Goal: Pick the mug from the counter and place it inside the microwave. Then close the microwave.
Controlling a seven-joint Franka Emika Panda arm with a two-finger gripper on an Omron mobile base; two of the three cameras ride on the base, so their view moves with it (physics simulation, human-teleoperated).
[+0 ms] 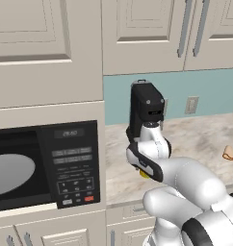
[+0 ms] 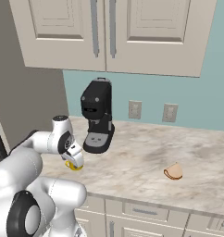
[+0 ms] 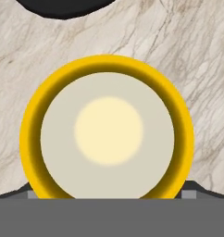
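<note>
The yellow mug (image 3: 107,132) stands upright on the beige marbled counter (image 3: 197,55), and the hand view looks straight down into its pale inside. My gripper (image 3: 109,192) is open just above it, one dark fingertip (image 3: 27,190) showing at each side of the rim. From the base views only a yellow sliver of the mug (image 1: 144,174) (image 2: 74,165) shows under my hand (image 2: 76,156). The black microwave (image 1: 72,158) sits at the left. Its white round plate (image 1: 7,175) is visible inside.
A tall black coffee machine (image 1: 147,108) (image 2: 97,120) stands right behind the mug. A tan wedge of food (image 1: 229,153) (image 2: 173,171) lies on the counter to the right. Cream cabinets hang above.
</note>
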